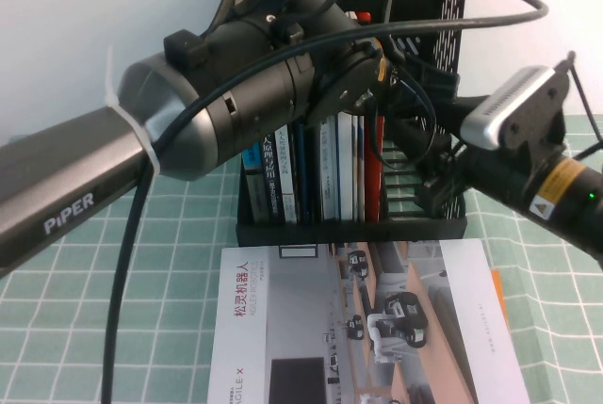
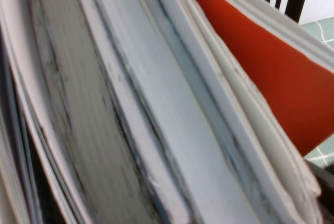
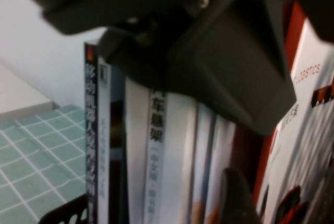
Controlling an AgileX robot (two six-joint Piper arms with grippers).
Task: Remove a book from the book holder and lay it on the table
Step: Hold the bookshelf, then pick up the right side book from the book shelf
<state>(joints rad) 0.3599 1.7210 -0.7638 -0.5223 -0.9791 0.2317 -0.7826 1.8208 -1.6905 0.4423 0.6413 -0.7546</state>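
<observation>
Your left gripper (image 1: pixel 377 79) was above the book holder (image 1: pixel 443 8); your right gripper (image 1: pixel 429 154) beside it. I cannot tell their grip.

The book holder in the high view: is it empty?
No, the book holder has several upright books standing in it, behind the left gripper.
</observation>
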